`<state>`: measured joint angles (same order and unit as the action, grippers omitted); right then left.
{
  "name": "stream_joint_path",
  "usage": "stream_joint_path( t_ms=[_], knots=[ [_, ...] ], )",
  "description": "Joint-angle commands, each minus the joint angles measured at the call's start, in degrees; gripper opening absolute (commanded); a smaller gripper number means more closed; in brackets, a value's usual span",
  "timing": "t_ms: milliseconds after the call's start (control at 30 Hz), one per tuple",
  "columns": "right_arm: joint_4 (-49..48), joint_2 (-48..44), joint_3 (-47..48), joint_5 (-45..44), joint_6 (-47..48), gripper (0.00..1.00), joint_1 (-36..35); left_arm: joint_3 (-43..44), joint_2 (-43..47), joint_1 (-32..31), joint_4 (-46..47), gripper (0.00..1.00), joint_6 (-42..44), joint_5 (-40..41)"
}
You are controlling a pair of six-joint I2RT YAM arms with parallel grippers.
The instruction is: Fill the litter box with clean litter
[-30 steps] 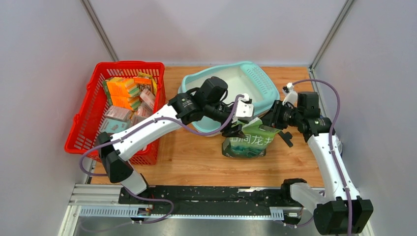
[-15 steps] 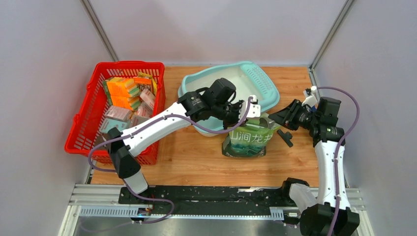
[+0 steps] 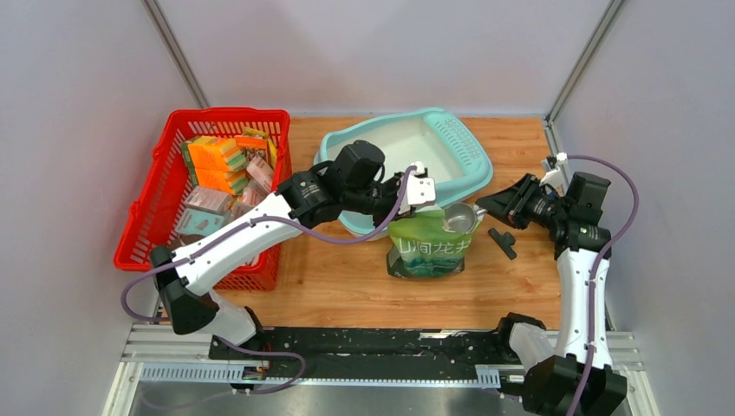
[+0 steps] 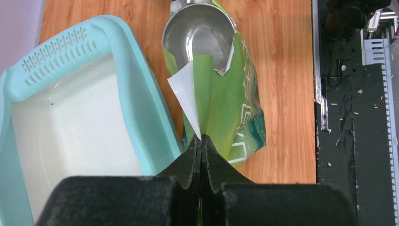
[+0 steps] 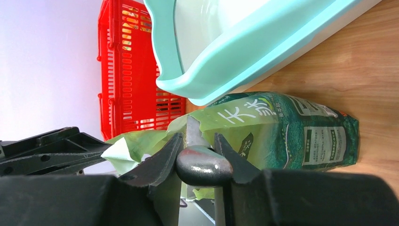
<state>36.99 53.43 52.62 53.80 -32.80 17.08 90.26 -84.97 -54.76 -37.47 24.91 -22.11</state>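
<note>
The light-teal litter box (image 3: 334, 152) stands at the back centre, its whitish inside bare in the left wrist view, rim (image 4: 141, 108). In front of it stands a green printed bag (image 3: 429, 253). My left gripper (image 3: 414, 192) is shut on the bag's torn top edge (image 4: 201, 141) and holds the mouth apart. My right gripper (image 3: 490, 206) is shut on the handle of a grey metal scoop (image 5: 202, 165). The scoop's bowl (image 4: 200, 35) sits in the bag's mouth and shows bare metal. The clean litter is hidden from view.
A red mesh basket (image 3: 165, 217) full of sponges and packets stands at the left, close to the left arm. A small black piece (image 3: 501, 240) lies on the wood right of the bag. Grey walls close in both sides, and a black rail (image 3: 364, 342) runs along the near edge.
My left gripper has gone from open to shut on the bag's top edge and drawn it leftward. The right arm has pulled back to the right, and the scoop's bowl now shows at the bag's mouth.
</note>
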Motion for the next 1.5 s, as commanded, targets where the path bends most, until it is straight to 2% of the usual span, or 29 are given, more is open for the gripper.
stream_joint_path(
  t_ms=[0, 367, 733, 933, 1267, 1467],
  knots=[
    [-3.2, 0.4, 0.2, 6.0, -3.2, 0.00, 1.5, -0.1, 5.2, 1.3, -1.8, 0.00, -1.5, 1.8],
    [-10.0, 2.3, 1.2, 7.8, -9.7, 0.00, 2.8, -0.6, 7.3, 1.8, -3.3, 0.00, -0.6, 1.5],
    [3.5, -0.1, 9.6, 2.2, 4.1, 0.00, 2.6, -0.4, 5.6, 2.0, -2.2, 0.00, -1.4, 1.7],
    [4.0, -1.7, 7.9, 2.4, 2.1, 0.00, 2.9, -0.8, 5.1, 2.3, -1.2, 0.00, -2.1, 1.6],
    [6.5, -0.2, 16.4, 0.5, 6.2, 0.00, 2.6, -0.4, 5.0, 2.9, -0.8, 0.00, -2.9, 1.1],
    [8.8, -0.6, 11.7, -0.4, 5.9, 0.00, 2.5, 0.4, 4.9, 2.9, 0.5, 0.00, -4.2, 0.6]
  ],
)
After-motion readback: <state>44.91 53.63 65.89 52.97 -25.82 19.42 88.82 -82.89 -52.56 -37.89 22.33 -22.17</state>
